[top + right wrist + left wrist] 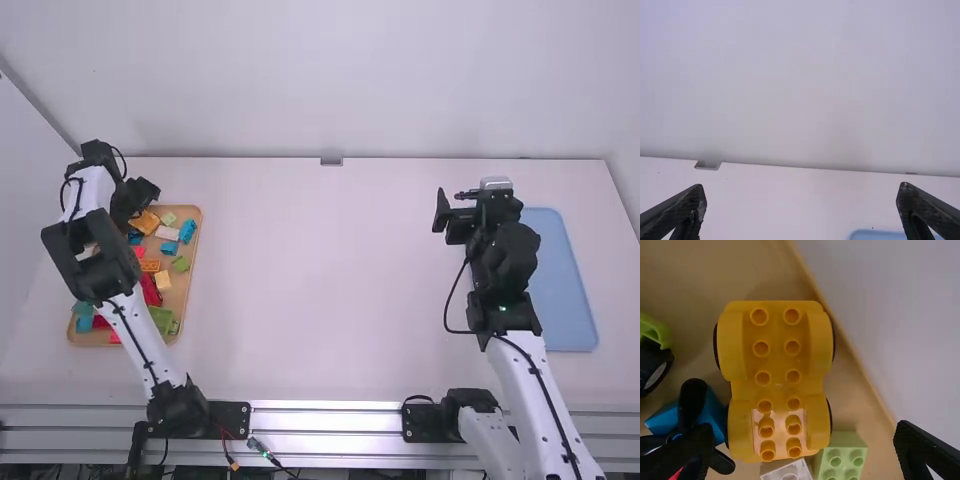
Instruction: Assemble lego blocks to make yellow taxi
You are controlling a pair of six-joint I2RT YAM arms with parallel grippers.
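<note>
Plainly, the left gripper (802, 432) is wide open and empty, nearer than the right arm (525, 390). The yellow car base (777, 382) lies ahead, long axis square across the fingertips' line; this view shows black wheel edges (716, 346), the high view its wooden tray (190, 285), left in frame.

What the views are losing

High view: left arm (140, 335) is covering part of the wooden tray (184, 282); right arm (545, 400) is overlapping the blue tray's (568, 280) left side. Left wrist view: picture edges are cutting off a green wheeled piece (655, 331), white block (788, 472) and pale green block (840, 455); a black piece (692, 400) is partly hiding a blue block (713, 413). Right wrist view: blue tray is running off the bottom
</note>
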